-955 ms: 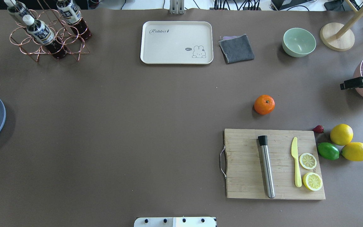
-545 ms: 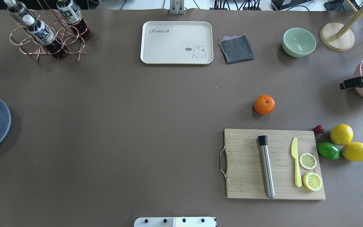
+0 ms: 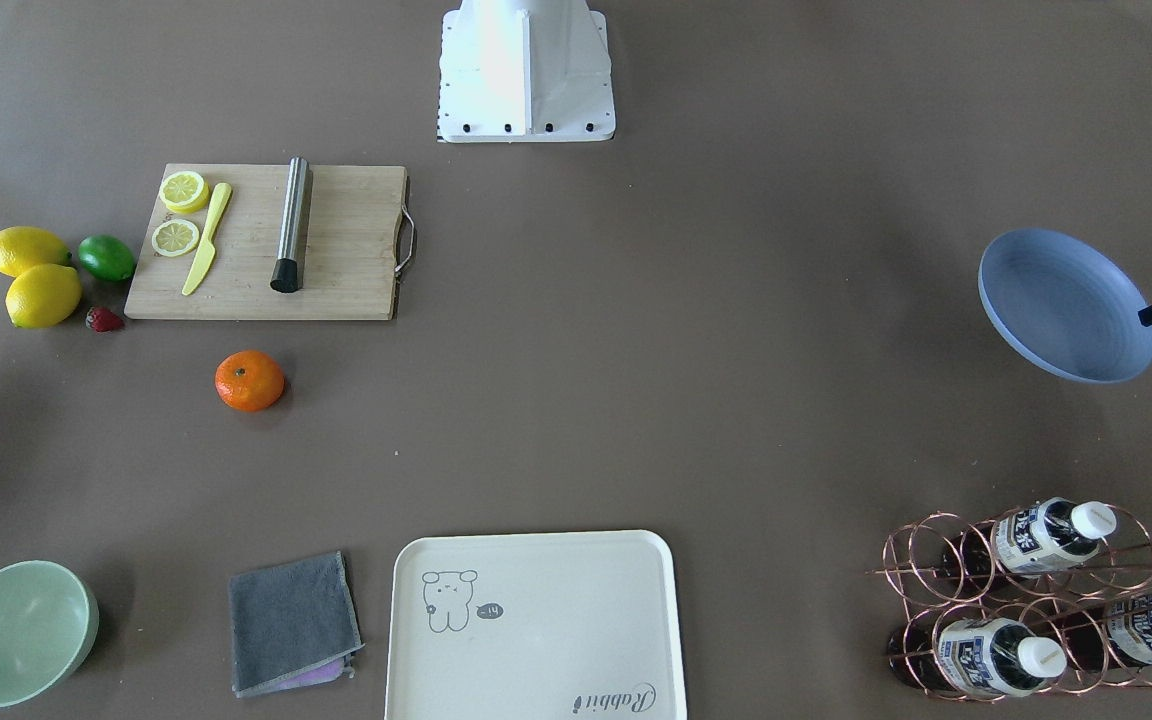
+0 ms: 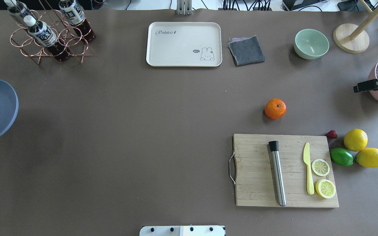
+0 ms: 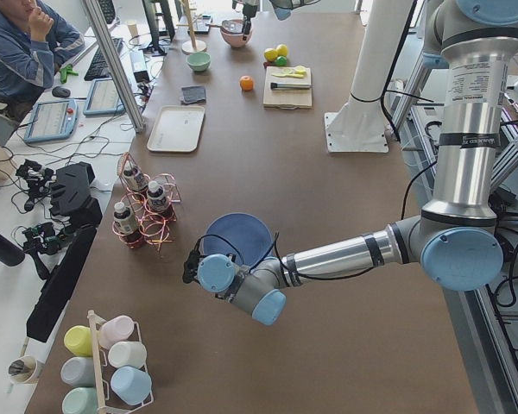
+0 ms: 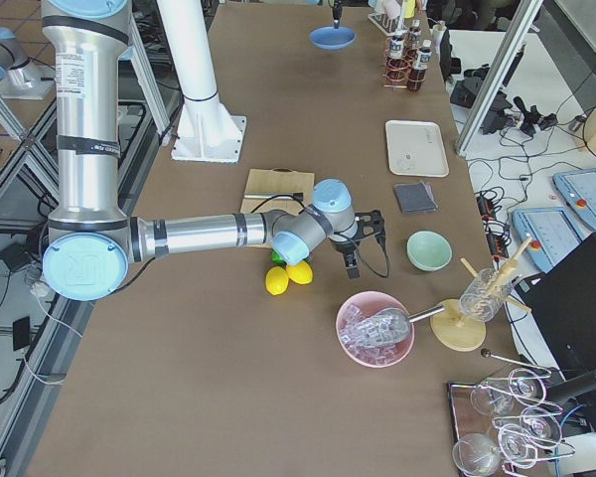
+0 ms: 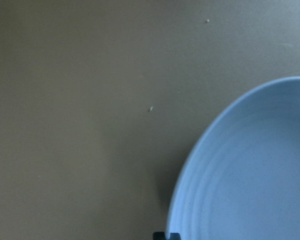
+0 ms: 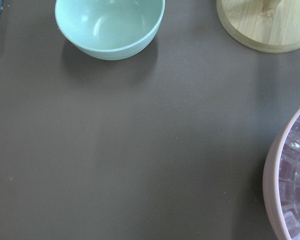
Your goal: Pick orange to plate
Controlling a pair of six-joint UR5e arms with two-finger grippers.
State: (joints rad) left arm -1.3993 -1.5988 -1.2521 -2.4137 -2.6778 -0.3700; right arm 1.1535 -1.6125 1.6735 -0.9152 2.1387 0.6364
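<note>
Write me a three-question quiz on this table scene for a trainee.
1. True or false: the orange already lies on the plate.
2. Which gripper holds the plate off the table? A) left gripper B) right C) neither
3. Fill in: the green fruit beside the two lemons is a ____.
Key: 1 false, it sits on the table. 2 A, its jaws clamp the rim. 3 lime.

We see a wooden cutting board (image 4: 258,170) carrying a steel muddler (image 4: 277,173), yellow knife (image 4: 308,167) and two lemon slices (image 4: 320,167) — beside it, whole lemons (image 4: 355,139), a lime (image 4: 341,157), a strawberry (image 4: 332,134).
</note>
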